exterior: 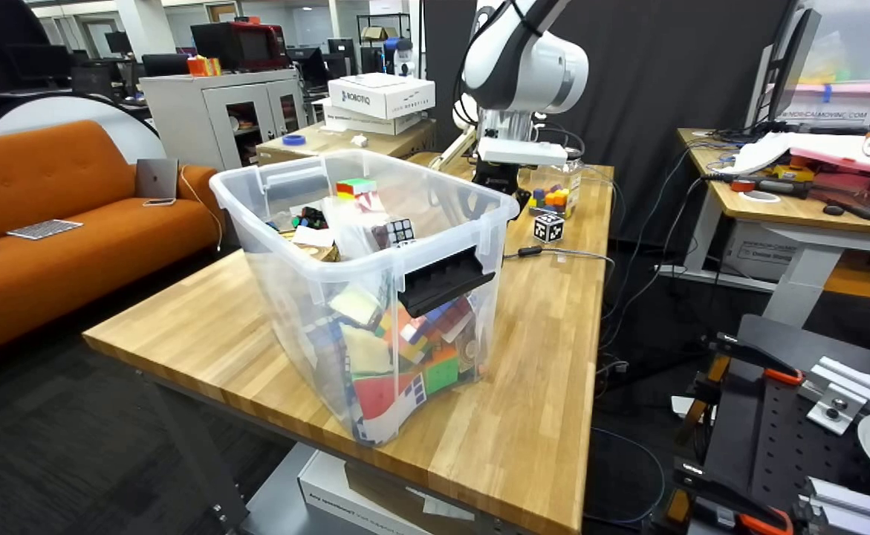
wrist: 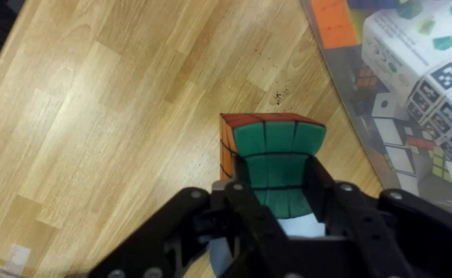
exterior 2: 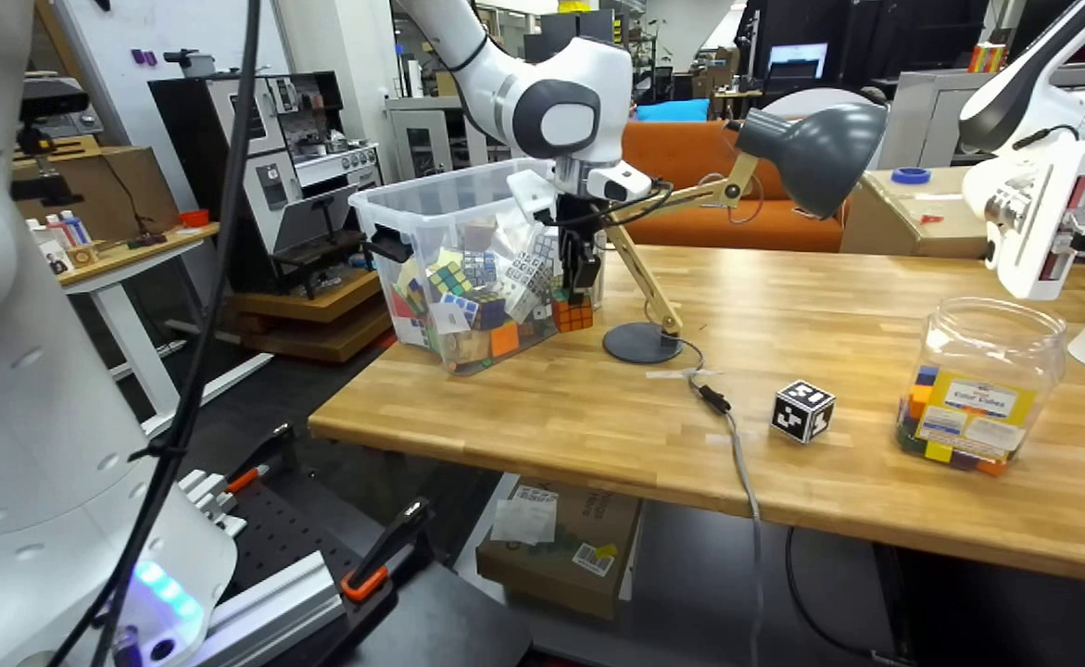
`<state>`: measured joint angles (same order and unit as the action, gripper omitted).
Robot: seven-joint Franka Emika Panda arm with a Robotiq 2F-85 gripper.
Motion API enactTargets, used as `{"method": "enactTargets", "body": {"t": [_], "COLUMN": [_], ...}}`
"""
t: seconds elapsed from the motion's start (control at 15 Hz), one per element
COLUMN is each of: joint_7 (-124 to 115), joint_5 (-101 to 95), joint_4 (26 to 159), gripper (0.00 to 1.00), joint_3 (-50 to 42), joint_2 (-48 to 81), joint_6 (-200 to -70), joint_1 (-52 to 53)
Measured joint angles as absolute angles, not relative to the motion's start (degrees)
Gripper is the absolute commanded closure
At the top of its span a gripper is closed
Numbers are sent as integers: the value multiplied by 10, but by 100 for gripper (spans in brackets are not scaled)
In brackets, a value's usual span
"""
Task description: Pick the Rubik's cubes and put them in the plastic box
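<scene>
- Rubik's cube [wrist: 280, 135], green face up and orange on one side, was outside the plastic box [exterior: 323, 271], just beside its wall.
- Tool [wrist: 277, 168] was narrowed onto that cube, one of its fingers [wrist: 318, 177] to each side, so I took it as held. Grip fell near the middle row; the far row of green squares stood clear.
- Could not tell whether the cube bore on the wooden surface [exterior 2: 523, 417] or hung over it.
- Other Rubik's cubes [exterior 2: 449, 278] lay in the box, heaped with a white printed carton [wrist: 399, 34].
- Step in hand, by my judgement: grasp already closed, the lift either still to come or under way.
- Best done straight up first, with no sideways travel; a strip of wood showed between cube and box wall, but an early swing would likely have knocked a corner there.
- Desk lamp [exterior 2: 815, 153] was the second hazard: base near the cube, wooden arm rising close by the tool, depth hard to judge. Carry called for bearing away from it, toward the box.
- Cube's underside needed to pass well over the rim before crossing. Heap stood high in places, so a low spot, gentle lowering and a late release seemed wisest.
</scene>
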<state>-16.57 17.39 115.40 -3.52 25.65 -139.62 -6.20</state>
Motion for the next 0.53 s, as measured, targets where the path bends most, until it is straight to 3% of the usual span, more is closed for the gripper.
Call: {"method": "enactTargets", "body": {"t": [0.53], "joint_7": [-188], "joint_5": [185], "joint_4": [1292], "gripper": [86], "joint_3": [-33], "joint_2": [60], "joint_6": [-1489], "joint_1": [-43]}}
